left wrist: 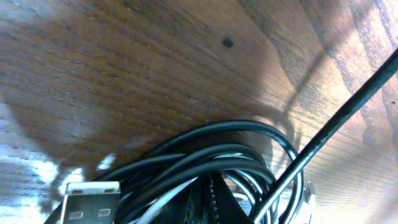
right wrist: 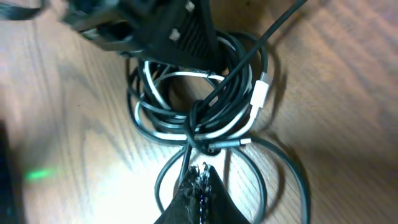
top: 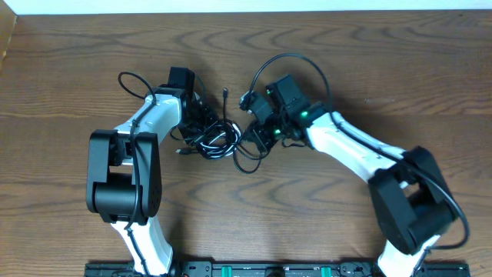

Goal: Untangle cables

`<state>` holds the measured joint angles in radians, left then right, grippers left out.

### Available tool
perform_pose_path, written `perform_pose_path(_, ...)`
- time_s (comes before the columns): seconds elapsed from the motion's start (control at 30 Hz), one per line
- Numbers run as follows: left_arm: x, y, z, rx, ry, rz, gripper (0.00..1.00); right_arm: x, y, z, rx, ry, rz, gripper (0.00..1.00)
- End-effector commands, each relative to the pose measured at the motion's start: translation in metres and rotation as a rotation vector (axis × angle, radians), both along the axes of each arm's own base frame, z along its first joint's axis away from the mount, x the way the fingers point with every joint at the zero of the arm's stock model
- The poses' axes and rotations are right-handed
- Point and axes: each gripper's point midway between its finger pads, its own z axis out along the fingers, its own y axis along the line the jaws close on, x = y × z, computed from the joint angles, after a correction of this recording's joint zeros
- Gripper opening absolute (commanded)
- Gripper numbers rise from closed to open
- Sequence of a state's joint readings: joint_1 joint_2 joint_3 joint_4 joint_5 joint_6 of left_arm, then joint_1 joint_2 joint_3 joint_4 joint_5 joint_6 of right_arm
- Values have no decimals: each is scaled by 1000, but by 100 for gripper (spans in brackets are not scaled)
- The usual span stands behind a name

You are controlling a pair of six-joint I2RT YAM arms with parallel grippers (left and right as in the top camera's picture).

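Above tangled cables (top: 215,142), right pincer (right wrist: 199,177) shut and empty; left pincer (left wrist: 209,198) together amid same coil.

From overhead we saw the wooden surface (top: 69,54) evenly and softly lit, sharp from edge to edge, with only faint shadows. In the left wrist view a pale glare sat at the lower left of the frame, a broad shadow darkened the middle, and the cables (left wrist: 224,152) looked soft. In the right wrist view glare washed out the lower centre, the right fingers (right wrist: 199,199) were a dark blur, and the upper left smeared.
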<state>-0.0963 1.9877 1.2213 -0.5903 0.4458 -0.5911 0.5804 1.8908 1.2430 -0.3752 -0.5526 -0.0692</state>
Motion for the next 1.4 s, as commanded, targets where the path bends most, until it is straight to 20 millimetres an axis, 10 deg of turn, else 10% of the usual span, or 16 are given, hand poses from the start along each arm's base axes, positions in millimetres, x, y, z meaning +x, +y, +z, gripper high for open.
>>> perform_pose_path(0.0, -22, 35, -40, 186, 101, 36, 8, -9, 4, 12, 8, -108, 144, 1)
perform_pose_path(0.33, -22, 35, -40, 187, 101, 35, 8, -11, 10, -9, -303, -545, 494, 39)
perform_pose_path(1.37, -22, 34, -40, 179, 103, 39, 8, -23, 30, -51, -284, -587, 678, 36)
